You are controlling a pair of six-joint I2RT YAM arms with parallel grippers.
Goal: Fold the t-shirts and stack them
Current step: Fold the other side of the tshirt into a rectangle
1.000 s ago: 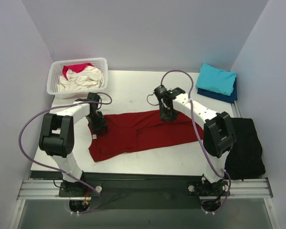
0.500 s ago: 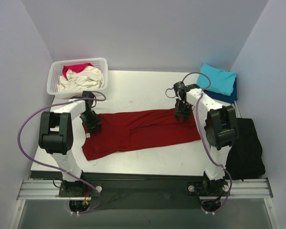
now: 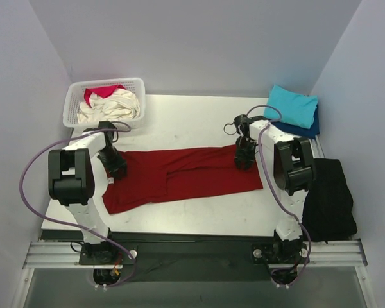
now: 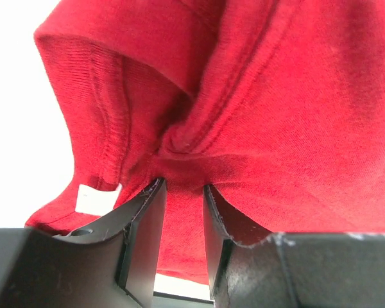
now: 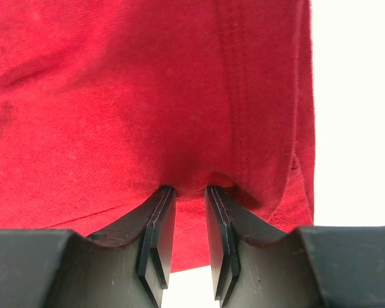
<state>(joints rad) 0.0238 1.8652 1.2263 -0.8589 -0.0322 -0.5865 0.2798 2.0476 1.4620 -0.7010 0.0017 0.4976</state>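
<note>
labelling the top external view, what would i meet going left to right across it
white basket → dark red t-shirt → turquoise t-shirt → black cloth

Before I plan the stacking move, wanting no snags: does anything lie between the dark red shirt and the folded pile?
Yes, the right arm: it reaches across the gap between the dark red shirt and the turquoise-topped pile.

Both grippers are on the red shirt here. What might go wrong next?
The left gripper and right gripper are both still partly open on the red shirt, so the cloth may slip out when pulled. The shirt lies creased across its middle, so a fold could come out uneven.
</note>
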